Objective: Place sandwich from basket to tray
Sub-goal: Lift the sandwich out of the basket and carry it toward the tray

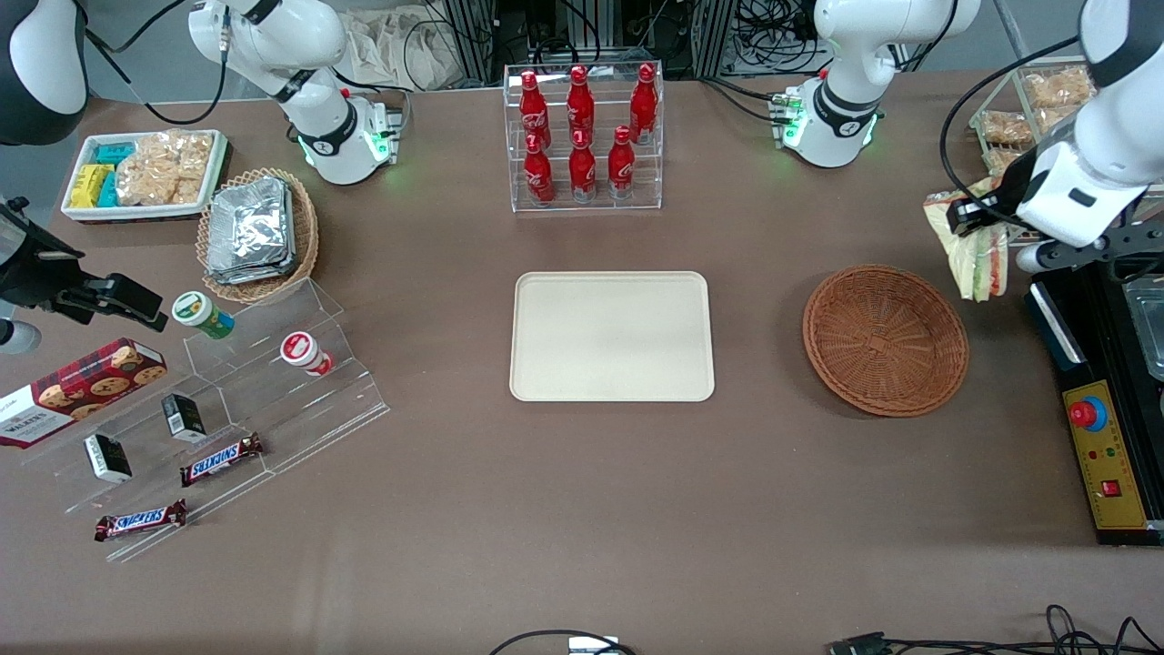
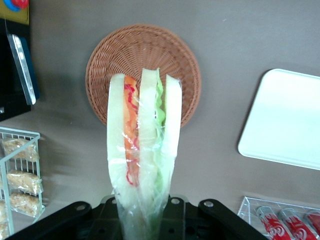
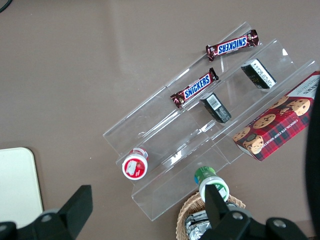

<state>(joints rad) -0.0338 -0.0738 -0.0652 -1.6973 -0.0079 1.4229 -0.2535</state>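
The jaws are closed on the wrap at one end of the sandwich [image 2: 144, 150], and the gripper [image 1: 978, 226] holds it in the air near the working arm's end of the table, above the basket [image 1: 885, 338]. The wedge hangs from the fingers with its bread and filling layers on edge; it touches neither basket nor table.

Handling assessment: the sandwich appears light and soft. The pale bread should compress under firm pressure, and the clear wrap looks smooth and probably slippery. The present hold is on the gathered film and narrow end rather than on the filling faces, which spares the layers but lets the body swing. Slow, even motion is advisable.

Layout, nearest the front camera first:
- The table edge nearest that camera carries no task items.
- The basket sits toward the working arm's end and holds nothing.
- The tray [image 1: 611, 336] lies at the middle of the tabletop, well apart from the basket, its surface bare.
- A clear rack of red bottles [image 1: 582, 136] stands farther from the camera than the tray, near the table edge by the arm bases.

The carry to the tray is not yet done.
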